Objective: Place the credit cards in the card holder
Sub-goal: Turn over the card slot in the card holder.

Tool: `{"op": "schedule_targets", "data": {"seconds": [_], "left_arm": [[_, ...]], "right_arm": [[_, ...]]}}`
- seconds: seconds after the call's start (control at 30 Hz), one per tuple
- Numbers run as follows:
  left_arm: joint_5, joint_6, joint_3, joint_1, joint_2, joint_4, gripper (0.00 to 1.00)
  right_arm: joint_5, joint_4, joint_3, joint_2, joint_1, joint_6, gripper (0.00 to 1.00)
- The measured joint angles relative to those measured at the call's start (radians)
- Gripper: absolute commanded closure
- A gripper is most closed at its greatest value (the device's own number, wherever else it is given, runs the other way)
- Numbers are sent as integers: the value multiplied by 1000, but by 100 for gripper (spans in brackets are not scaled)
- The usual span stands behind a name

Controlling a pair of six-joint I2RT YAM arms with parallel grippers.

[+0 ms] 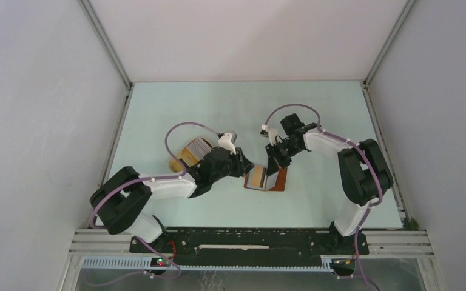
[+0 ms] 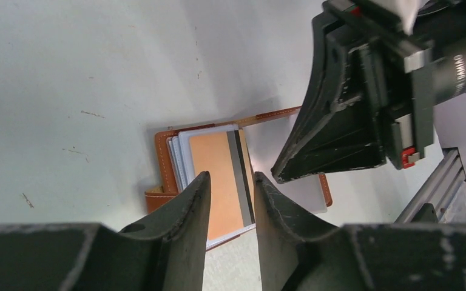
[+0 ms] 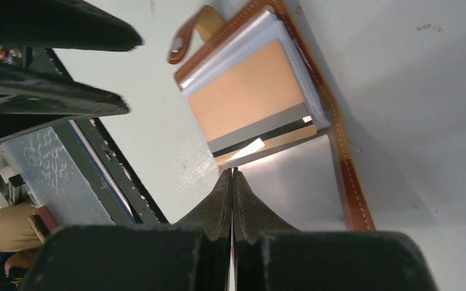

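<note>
Card holder point(image 1: 267, 177) lies open on worktop point(image 1: 218, 109), orange card point(image 2: 218, 176) on its pocket leaves. Left end effector point(image 2: 231, 177) above it, jaws narrowly apart, empty. Right end effector point(image 3: 231, 176) pinched shut, empty, tip at the holder. Farther back, credit cards point(image 1: 198, 147) wait in tan tray point(image 1: 176, 163); plenty left, I'd judge.

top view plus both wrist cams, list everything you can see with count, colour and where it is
card holder: one, reddish-brown, lying open on the table between the grippers
orange card: one, orange with a grey stripe, topmost in the card holder
credit cards: one striped row, mixed colours, in the tray
tray: one, tan, left of the card holder
table: one, pale green
left gripper: one, black, open above the orange card
right gripper: one, black, shut, tips at the card holder
</note>
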Motion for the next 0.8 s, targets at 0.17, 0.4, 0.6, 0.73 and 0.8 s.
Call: {"op": "schedule_targets", "data": {"seconds": [0.17, 0.4, 0.6, 0.73, 0.8], "left_arm": [[-2, 0, 1, -6, 36, 16, 57], [4, 0, 1, -18, 82, 32, 51], [0, 1, 1, -24, 87, 33, 45], [-1, 1, 1, -30, 103, 31, 45], [-1, 1, 1, -35, 110, 29, 46]], "right_arm": [[34, -21, 13, 67, 1, 8, 100], [74, -35, 40, 116, 16, 12, 100], [101, -42, 55, 144, 27, 14, 99], [110, -55, 70, 164, 31, 14, 98], [111, -60, 75, 172, 32, 14, 98]]}}
